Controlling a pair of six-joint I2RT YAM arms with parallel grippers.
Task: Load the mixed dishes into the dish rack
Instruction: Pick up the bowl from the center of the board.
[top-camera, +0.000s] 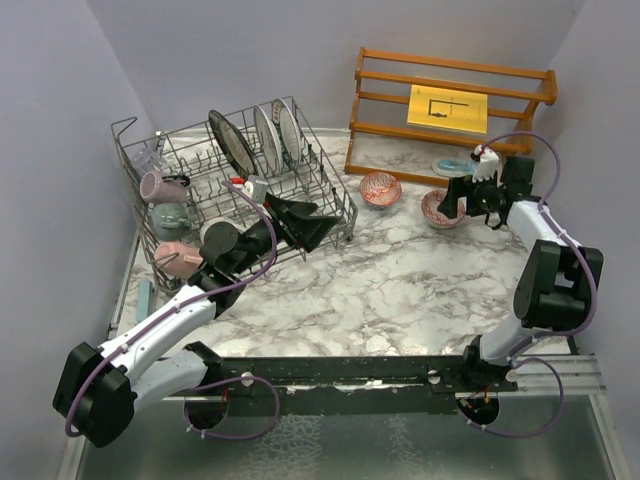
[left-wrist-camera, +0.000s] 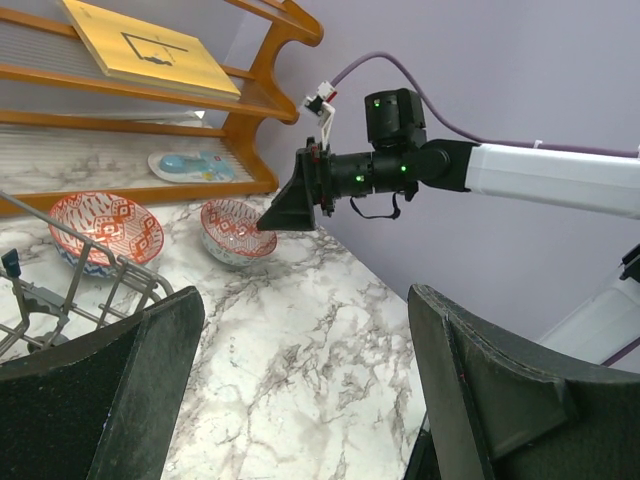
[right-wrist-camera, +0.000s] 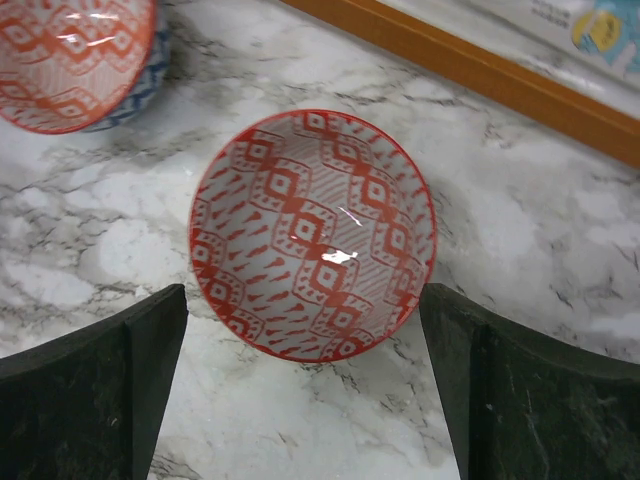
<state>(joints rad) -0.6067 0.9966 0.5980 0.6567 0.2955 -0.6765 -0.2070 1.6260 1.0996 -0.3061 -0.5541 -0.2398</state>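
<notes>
The grey wire dish rack (top-camera: 335, 205) stands at the back left. It holds upright plates (top-camera: 268, 138), a mauve mug (top-camera: 160, 185), a grey mug (top-camera: 172, 218) and a pink mug (top-camera: 178, 258). Two red-patterned bowls rest on the marble, the left bowl (top-camera: 380, 188) and the right bowl (top-camera: 436, 212). My right gripper (top-camera: 447, 203) hovers open over the right bowl (right-wrist-camera: 312, 235), one finger on each side of it, not touching. My left gripper (top-camera: 300, 222) is open and empty by the rack's front right corner (left-wrist-camera: 90, 262). In the left wrist view both bowls (left-wrist-camera: 105, 228) (left-wrist-camera: 235, 230) lie ahead.
An orange-brown wooden shelf (top-camera: 450, 100) with a yellow card stands at the back right. A flat light-blue-and-white item (top-camera: 450, 166) lies on its lowest level. The purple walls close in on the left, the back and the right.
</notes>
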